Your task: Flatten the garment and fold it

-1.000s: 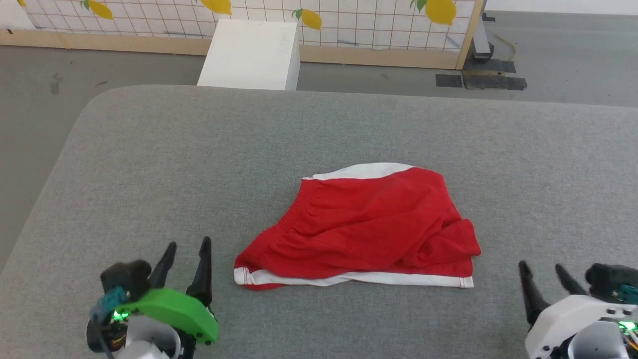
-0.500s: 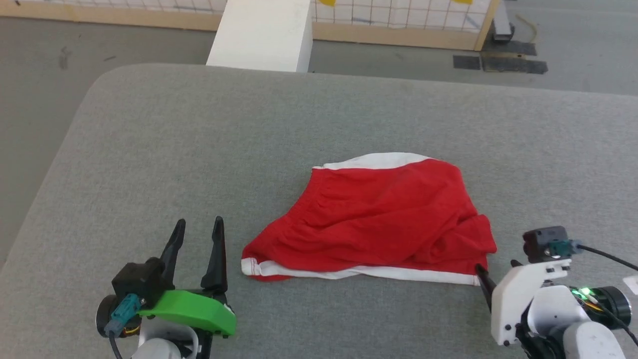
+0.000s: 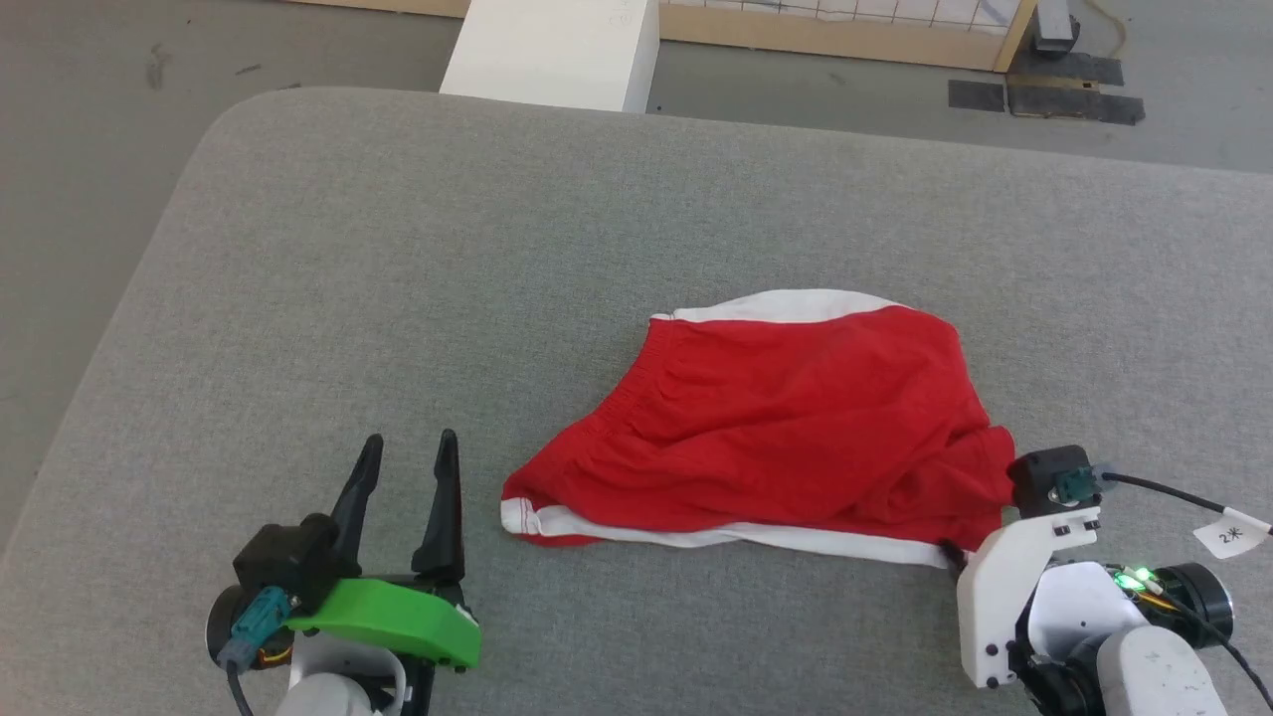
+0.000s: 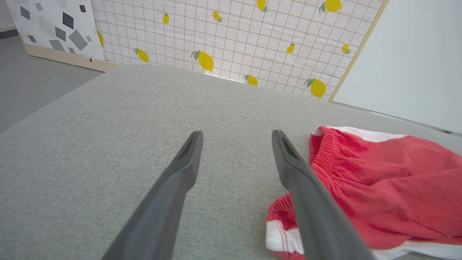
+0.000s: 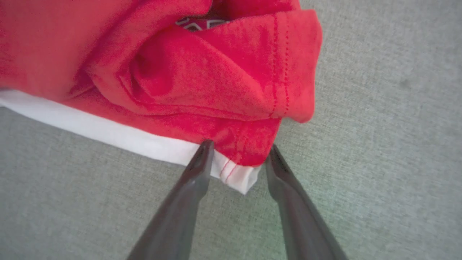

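Barely begun: nothing is flattened or folded yet.
The shorts [image 3: 796,418] are seen bunched mid-table [image 3: 398,249], one leg rolled over at the right end. The right gripper [image 5: 240,144] is set astride the white-hemmed corner [image 5: 238,177], fingers apart, nothing pinched. The left gripper [image 3: 410,443] is held spread just beside the shorts' left end, touching nothing. Spreading and all folds are judged left to do. A white box [image 3: 552,50] and lemon-print screen [image 4: 234,36] are seen beyond the table, well apart; nothing is judged to be in the way.

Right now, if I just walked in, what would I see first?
Bright red shorts with white trim lie rumpled in the middle of the grey table. The right gripper, jaws apart, straddles their near right corner, and the left gripper sits open beside their left end.
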